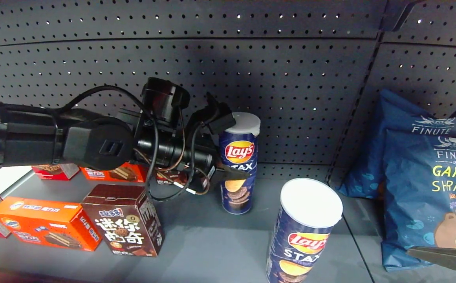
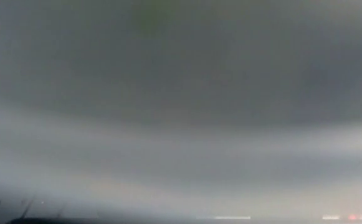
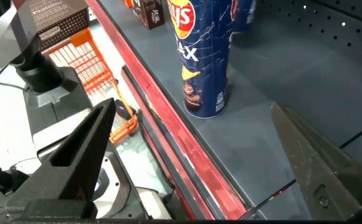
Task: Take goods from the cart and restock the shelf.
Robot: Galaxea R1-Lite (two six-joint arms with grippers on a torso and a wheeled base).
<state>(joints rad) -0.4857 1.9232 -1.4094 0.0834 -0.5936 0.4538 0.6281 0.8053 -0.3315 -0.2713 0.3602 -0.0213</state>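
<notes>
Two blue chip cans stand upright on the grey shelf (image 1: 212,243). The rear chip can (image 1: 238,161) is near the pegboard back, and my left gripper (image 1: 231,145) comes in from the left and is part shut at it, one finger across its front. The front chip can (image 1: 304,232) (image 3: 205,62) stands free near the shelf's front edge. To its right, low at the shelf front, my right gripper (image 1: 447,257) (image 3: 199,180) is open with nothing between its fingers (image 3: 75,162). The left wrist view is a grey blur.
A brown chocolate box (image 1: 123,220) and orange boxes (image 1: 47,228) stand on the shelf's left. Blue snack bags (image 1: 428,188) lean at the right. The shelf's red front rail (image 3: 168,137) runs below the front can. The orange cart basket (image 3: 75,56) lies below and beyond it.
</notes>
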